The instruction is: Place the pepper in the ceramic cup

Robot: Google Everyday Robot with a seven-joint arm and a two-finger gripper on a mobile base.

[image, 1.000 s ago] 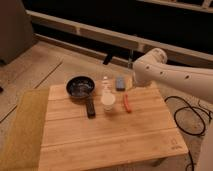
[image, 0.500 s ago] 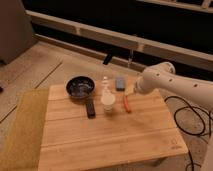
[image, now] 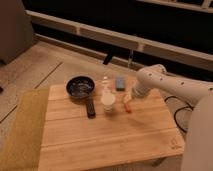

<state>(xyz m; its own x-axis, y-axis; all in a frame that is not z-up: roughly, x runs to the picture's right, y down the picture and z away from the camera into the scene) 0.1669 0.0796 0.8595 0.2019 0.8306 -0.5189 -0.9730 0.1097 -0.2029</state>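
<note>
Pepper (image: 127,105): a slim, slightly curved red-orange piece lying flat on the wooden table (image: 110,142), right of centre and towards its far half. The gripper (image: 128,96) hangs directly over the pepper's far end with its jaws spread and nothing visibly held. Whether a fingertip touches the pepper cannot be told.

The gripper ends a smooth white arm (image: 162,86), rounded at the elbow, that reaches in from the right.

Just left of the pepper, and apart from it, stands the ceramic cup (image: 108,101). It is small, round, cream-white, upright and open-mouthed.

Beyond the cup is a small pale bottle-like object (image: 105,83) (its details are too faint to make out). Right of that, a blue-grey rectangular block (image: 120,82) lies near the table's far edge.

Farther left sits a round black pan (image: 80,87). Its dark handle (image: 90,107) points towards the near side and ends close to the cup's left.

The table top is made of pale, grained planks. An olive woven mat (image: 22,132) lies along its left side, and dark cables (image: 178,114) trail on the floor at right.
</note>
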